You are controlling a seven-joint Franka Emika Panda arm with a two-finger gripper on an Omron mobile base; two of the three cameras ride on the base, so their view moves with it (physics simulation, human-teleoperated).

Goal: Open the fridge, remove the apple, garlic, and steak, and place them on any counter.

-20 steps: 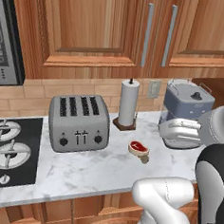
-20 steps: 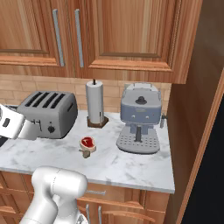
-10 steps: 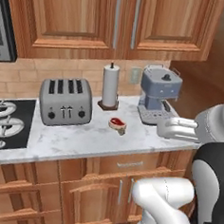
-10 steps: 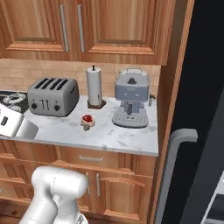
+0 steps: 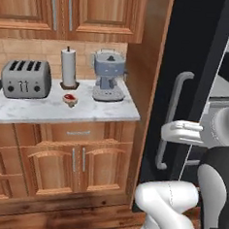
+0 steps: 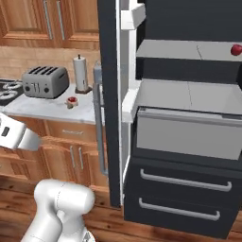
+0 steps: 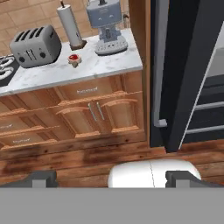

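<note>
My gripper (image 7: 109,177) hangs with jaws spread wide and nothing between them, well above the wooden floor in front of the cabinets. The fridge (image 6: 179,142) stands to the right with its left door (image 5: 197,79) swung open. The apple (image 6: 236,49) sits on an upper shelf inside, far right. The steak (image 5: 70,99) lies on the counter (image 5: 53,114), near the toaster (image 5: 25,78) and paper towel roll (image 5: 68,69).

The white arm is rising from its base at the bottom of both base views, its forearm reaching out level at mid height. The gripper (image 7: 107,177) is pointing forward and down toward the cabinets, its two dark fingertips (image 7: 40,178) standing wide apart, holding nothing.
</note>
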